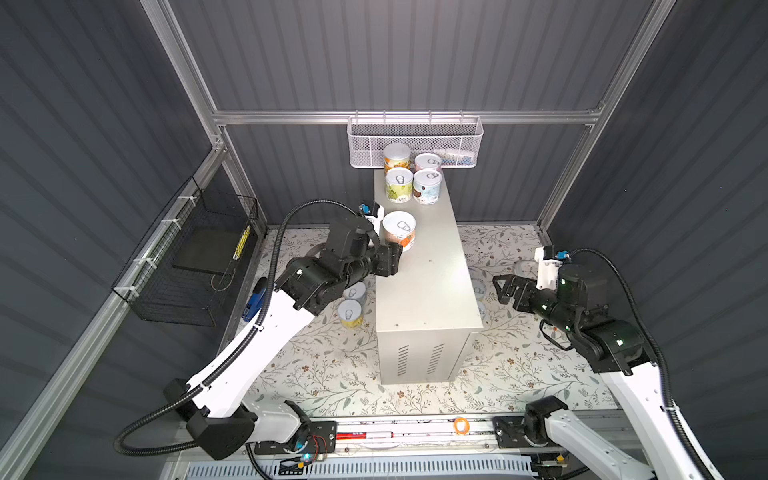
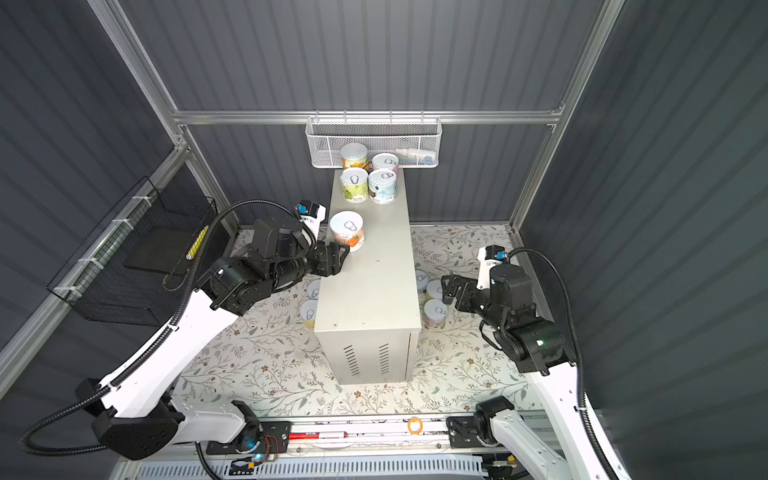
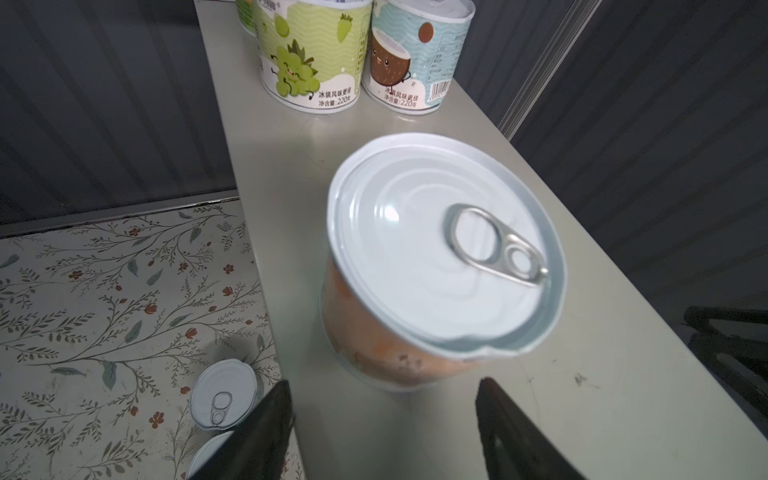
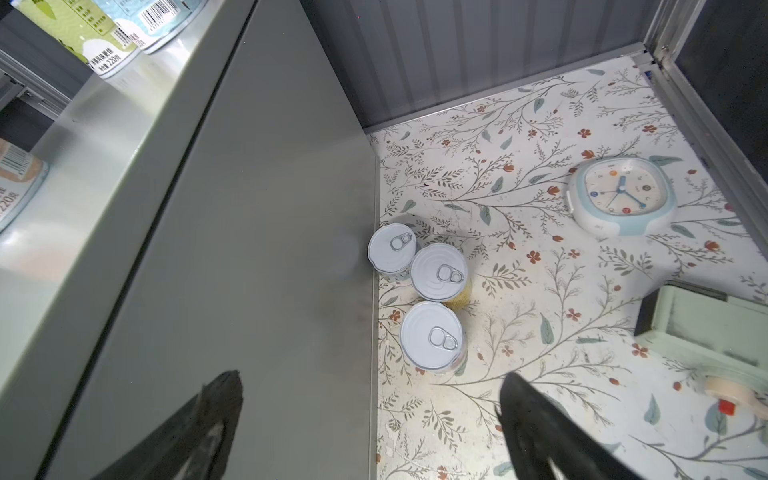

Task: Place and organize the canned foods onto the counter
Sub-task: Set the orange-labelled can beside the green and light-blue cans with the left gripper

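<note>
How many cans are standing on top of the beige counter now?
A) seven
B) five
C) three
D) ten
B: four cans stand together at the far end of the counter, and one orange can stands alone nearer the middle.

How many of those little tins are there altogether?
10 tins. Five on the counter: four grouped at its far end, one alone nearer the middle. Two on the floral surface left of it, three on its right. More could hide behind the counter.
</note>
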`<action>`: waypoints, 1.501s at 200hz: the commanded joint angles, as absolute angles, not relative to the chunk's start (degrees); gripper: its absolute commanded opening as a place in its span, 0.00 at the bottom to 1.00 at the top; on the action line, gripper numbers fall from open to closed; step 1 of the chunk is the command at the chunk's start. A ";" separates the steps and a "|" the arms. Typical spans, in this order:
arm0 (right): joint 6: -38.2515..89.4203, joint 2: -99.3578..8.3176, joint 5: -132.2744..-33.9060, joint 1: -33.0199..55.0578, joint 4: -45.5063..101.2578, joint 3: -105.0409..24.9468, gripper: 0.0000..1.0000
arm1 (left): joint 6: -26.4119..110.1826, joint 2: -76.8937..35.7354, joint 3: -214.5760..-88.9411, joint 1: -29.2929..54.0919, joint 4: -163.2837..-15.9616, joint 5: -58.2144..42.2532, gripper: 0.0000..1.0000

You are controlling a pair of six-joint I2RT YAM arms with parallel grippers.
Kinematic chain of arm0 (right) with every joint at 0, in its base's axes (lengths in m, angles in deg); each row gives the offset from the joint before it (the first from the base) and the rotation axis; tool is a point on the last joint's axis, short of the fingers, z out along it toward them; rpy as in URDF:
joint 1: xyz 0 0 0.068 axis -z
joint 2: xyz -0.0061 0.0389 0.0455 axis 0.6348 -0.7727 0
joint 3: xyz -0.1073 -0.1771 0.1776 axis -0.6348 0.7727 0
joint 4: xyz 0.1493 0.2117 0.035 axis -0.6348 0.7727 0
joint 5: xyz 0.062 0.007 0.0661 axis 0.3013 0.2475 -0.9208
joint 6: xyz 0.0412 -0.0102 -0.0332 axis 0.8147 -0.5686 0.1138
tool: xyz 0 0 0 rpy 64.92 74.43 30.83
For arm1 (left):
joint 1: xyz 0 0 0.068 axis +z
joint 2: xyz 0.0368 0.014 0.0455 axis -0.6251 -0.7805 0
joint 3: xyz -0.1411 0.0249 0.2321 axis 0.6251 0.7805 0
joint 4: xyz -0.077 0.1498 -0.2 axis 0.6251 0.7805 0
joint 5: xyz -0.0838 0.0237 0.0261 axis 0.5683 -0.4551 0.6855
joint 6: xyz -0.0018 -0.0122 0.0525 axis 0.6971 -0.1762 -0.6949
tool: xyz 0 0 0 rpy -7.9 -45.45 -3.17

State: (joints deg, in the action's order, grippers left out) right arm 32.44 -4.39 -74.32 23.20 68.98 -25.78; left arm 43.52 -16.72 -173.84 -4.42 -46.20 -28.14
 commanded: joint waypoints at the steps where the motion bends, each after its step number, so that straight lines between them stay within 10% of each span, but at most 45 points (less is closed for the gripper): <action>1: 31.89 -4.21 -73.72 23.34 67.83 -24.71 0.97 | 43.65 -18.04 -175.47 -4.81 -47.68 -28.11 0.71; 300: 31.68 -6.66 -71.77 23.49 65.44 -21.33 0.98 | 35.48 -36.10 -188.10 1.78 -51.15 -28.25 0.73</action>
